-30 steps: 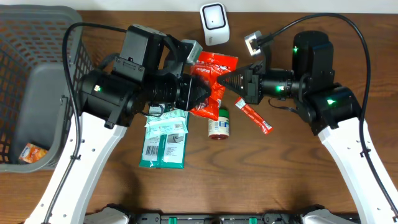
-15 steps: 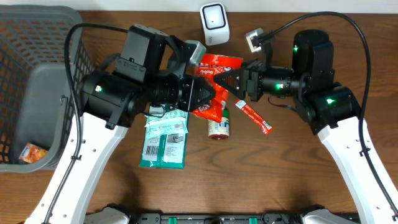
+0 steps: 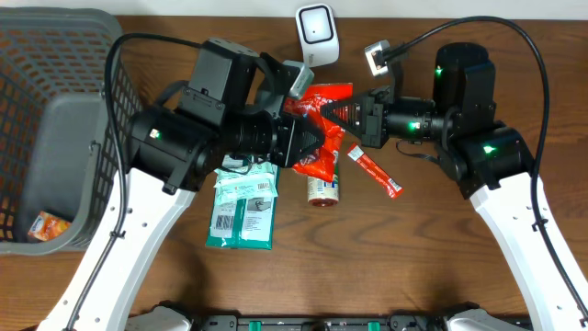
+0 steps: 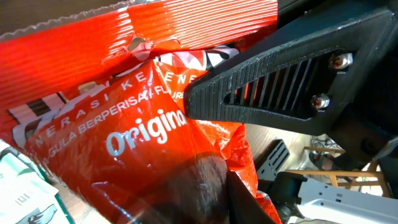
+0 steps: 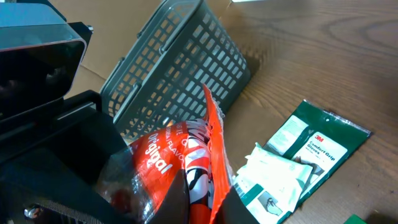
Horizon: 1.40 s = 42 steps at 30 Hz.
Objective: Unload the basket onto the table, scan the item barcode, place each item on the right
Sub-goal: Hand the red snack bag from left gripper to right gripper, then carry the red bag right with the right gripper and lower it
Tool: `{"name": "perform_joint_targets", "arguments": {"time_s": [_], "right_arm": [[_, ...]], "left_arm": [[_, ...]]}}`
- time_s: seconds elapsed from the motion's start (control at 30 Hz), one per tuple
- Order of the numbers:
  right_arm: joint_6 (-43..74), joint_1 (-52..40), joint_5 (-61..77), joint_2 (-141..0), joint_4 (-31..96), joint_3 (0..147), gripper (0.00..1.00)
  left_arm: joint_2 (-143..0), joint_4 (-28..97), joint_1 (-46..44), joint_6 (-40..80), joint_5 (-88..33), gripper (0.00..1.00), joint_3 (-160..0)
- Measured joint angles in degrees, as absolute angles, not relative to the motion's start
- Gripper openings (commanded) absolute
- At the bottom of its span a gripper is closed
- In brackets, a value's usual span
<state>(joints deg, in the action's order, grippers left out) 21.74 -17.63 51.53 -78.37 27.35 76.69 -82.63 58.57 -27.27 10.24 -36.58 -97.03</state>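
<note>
Bag (image 3: 328,153) edges apparently pinched by left gripper (image 3: 316,141) and right gripper (image 3: 332,113); scanner (image 3: 317,35) near.

My left gripper (image 3: 314,140) and right gripper (image 3: 336,115) sit nose to nose on red bag (image 3: 323,152). Scanner (image 3: 317,35) behind, jar (image 3: 322,188) and sachet (image 3: 377,173) below me. Basket (image 3: 37,55) blocks left; table (image 3: 432,253) front-right open.

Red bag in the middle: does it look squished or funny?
Yes. The red bag is crumpled and twisted, pinched from both sides by the left jaws and the right jaws, just below the white scanner. The left wrist view shows its foil badly creased. Nothing looks spilled or torn.
</note>
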Motion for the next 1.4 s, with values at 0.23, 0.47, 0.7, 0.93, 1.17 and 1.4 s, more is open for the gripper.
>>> {"name": "perform_joint_targets", "arguments": {"time_s": [0.23,0.47,0.7,0.93,1.17,1.4], "right_arm": [[18.76,-17.65,47.31,-78.39,28.56,76.69,0.01],[14.52,-17.43,37.87,-78.41,34.04,76.69,0.01],[9.45,-10.74,15.88,-78.37,49.36,78.13,0.01],[7.38,-6.87,-19.22,-78.65,59.88,79.37,0.01],[12.86,-6.48,-40.45,-87.11,63.09,79.35,0.01],[18.39,-6.48,-47.48,-101.62,61.54,79.33,0.01]], "left_arm": [[-82.63,57.82,-27.97,9.19,-30.92,0.7,-97.03],[-82.63,57.63,-27.97,9.15,-17.91,0.73,-97.03],[-82.63,59.55,-27.97,9.15,-4.12,0.73,-97.03],[-82.63,60.34,-27.97,9.13,3.99,0.73,-97.03],[-82.63,61.41,-27.97,9.15,5.82,0.73,-97.03],[-82.63,61.71,-27.97,9.13,6.24,0.73,-97.03]]}}
